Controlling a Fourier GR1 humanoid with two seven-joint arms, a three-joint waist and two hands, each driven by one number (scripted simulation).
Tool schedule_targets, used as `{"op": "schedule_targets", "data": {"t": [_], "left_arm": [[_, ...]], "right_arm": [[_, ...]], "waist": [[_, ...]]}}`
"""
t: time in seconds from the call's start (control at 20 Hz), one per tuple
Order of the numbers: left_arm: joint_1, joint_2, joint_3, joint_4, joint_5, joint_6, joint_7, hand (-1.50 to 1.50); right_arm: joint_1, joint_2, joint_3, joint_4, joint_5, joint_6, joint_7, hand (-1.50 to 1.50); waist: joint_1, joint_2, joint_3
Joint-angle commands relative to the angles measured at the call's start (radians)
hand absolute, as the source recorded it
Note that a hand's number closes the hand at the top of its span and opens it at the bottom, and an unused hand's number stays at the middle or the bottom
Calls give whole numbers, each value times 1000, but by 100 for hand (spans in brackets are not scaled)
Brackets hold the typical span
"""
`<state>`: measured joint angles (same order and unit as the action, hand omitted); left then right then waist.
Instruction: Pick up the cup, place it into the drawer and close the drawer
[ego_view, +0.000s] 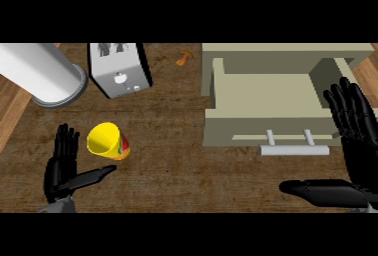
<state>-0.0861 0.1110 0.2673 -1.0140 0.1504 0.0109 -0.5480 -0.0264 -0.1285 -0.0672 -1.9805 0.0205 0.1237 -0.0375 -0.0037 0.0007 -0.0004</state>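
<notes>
The yellow cup (108, 141) stands on the table (184, 165), just beside the left hand (65, 167), not held. That hand is wide, fingers straight, thumb out toward the cup. The drawer (269, 107) is pulled out, its handle (293, 149) facing the robot. The right hand (354, 150) is wide, at the drawer's right edge. A toaster (118, 67) and a grey cylinder (40, 75) sit at the far left.

The counter (184, 170) looks like dark, grained wood with a matt finish, and paler wood planks show at its left edge. The cup (107, 141) is glossy yellow, plastic-looking, while the drawer (266, 107) is smooth, matt beige with a pale metal handle (293, 149). The toaster (118, 70) and cylinder (40, 75) look like brushed metal.
</notes>
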Motion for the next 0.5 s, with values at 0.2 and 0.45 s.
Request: {"op": "schedule_targets", "data": {"t": [0.2,0.45], "left_arm": [[-142,80,81,367,36,-86,-220,-150],[-212,87,81,566,17,-90,-367,-150]], "right_arm": [[-32,-29,-49,-51,-55,31,95,-150],[-32,-20,-38,-66,-43,34,113,-150]], "waist": [[-3,0,0],[-4,1,0]]}}
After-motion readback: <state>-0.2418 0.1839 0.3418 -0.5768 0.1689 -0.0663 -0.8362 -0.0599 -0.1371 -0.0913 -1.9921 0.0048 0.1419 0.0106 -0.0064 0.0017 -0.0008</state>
